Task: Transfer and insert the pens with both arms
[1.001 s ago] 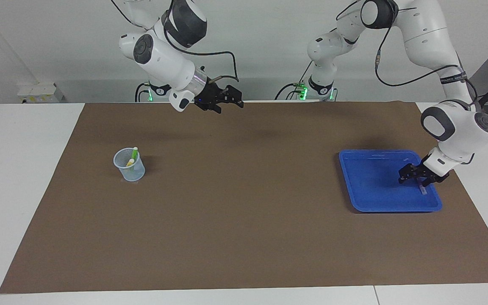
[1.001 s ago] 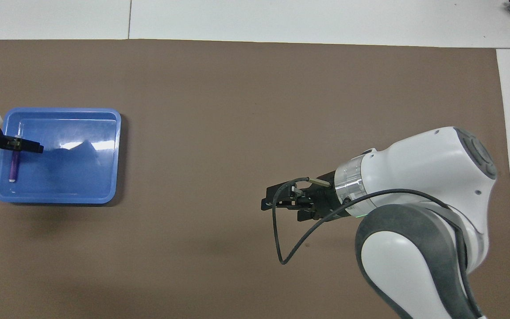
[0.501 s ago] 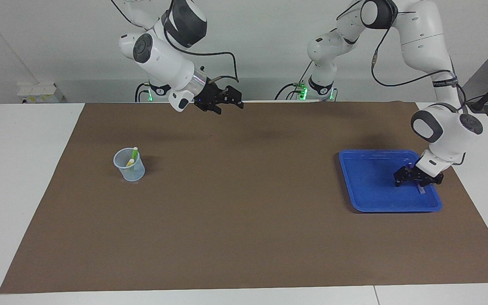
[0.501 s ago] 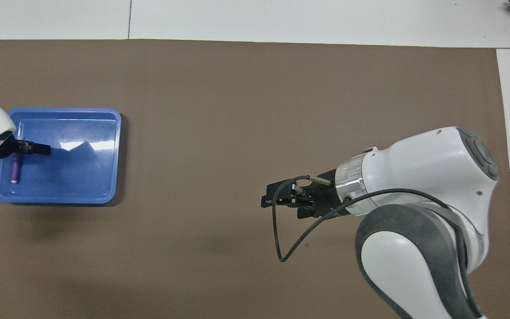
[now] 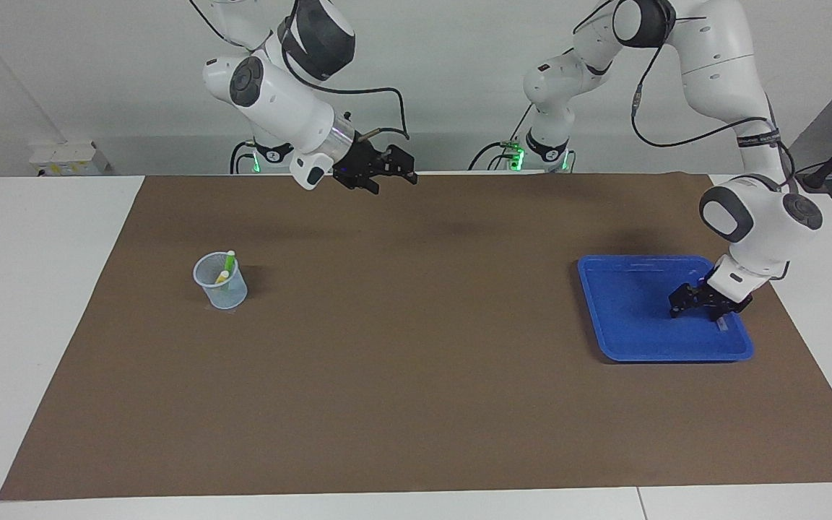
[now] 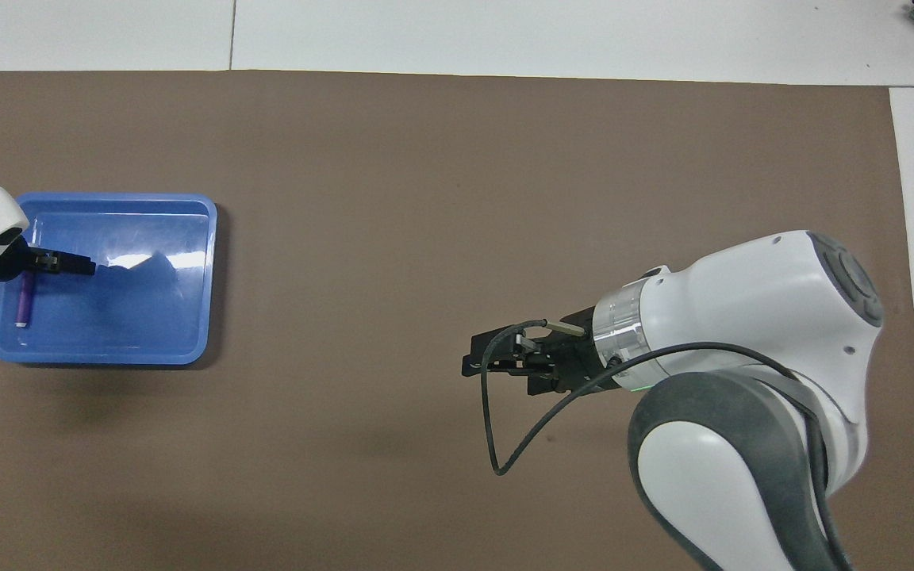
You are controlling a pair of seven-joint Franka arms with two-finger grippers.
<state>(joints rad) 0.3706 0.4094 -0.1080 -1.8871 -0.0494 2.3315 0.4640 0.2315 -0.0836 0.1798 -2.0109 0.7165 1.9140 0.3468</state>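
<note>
Left gripper (image 5: 698, 307) apart over purple pen (image 6: 24, 301) in blue tray (image 5: 625, 318), right gripper (image 5: 387, 170) apart, waiting above counter, green (image 5: 229, 260) & yellow pens (image 5: 222, 276) in cup (image 5: 221, 285)

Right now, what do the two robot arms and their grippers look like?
Both arms are glossy white with rounded dark grey joint caps. Loose black cables loop along the left arm and the right arm. The left gripper and right gripper are small, black and two-fingered.
</note>
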